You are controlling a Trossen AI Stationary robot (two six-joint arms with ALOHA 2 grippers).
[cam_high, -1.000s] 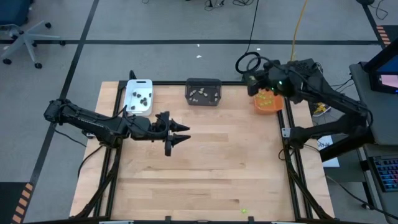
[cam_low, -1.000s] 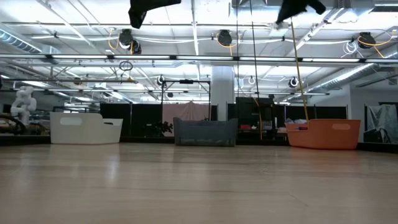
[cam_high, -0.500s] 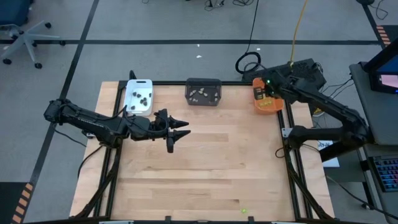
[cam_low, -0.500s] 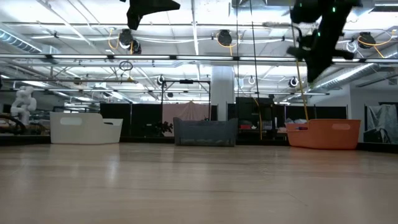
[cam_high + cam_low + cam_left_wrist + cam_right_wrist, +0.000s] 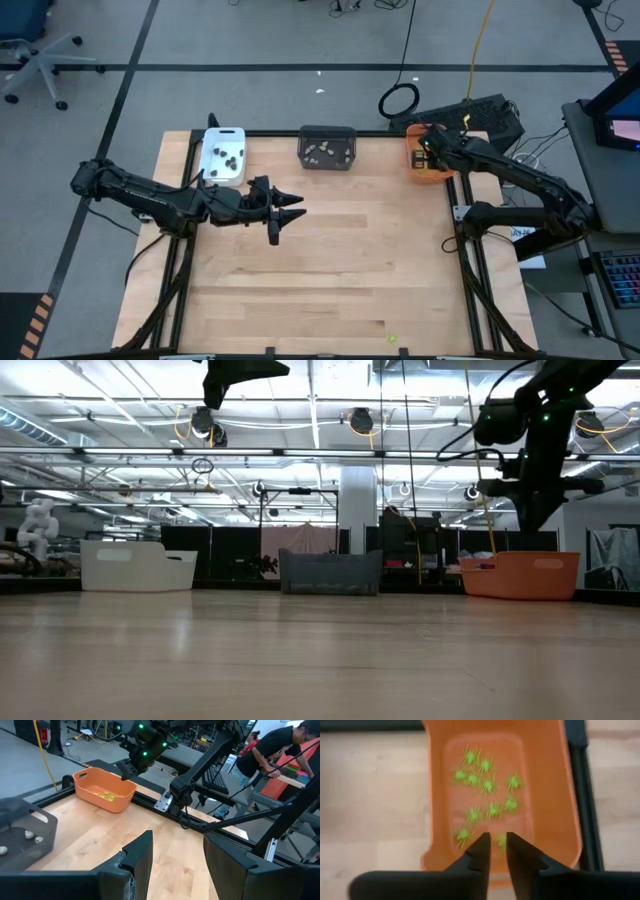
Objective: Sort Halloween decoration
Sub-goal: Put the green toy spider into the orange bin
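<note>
Right gripper (image 5: 494,845) hangs over the orange tray (image 5: 545,780) at the table's far right corner, its two fingers parted by a narrow gap with nothing visibly between them; whether a piece has just dropped I cannot tell. Below it, a cluster of lime green spiders (image 5: 487,785) lies on the tray floor. Further along the far edge, the dark grey tray (image 5: 327,146) holds a few pale pieces (image 5: 322,151), and the white tray (image 5: 222,154) at the far left corner holds several dark pieces (image 5: 229,157). Left gripper (image 5: 290,209) waits above the middle-left of the wooden table (image 5: 330,270), fingers spread apart and empty. Sorting looks nearly finished, as each colour sits in its own tray and the board is almost bare. One small green piece (image 5: 393,340) lies near the table's front edge, well apart from both arms, and that appears to be what is left to collect and carry to the orange tray.
</note>
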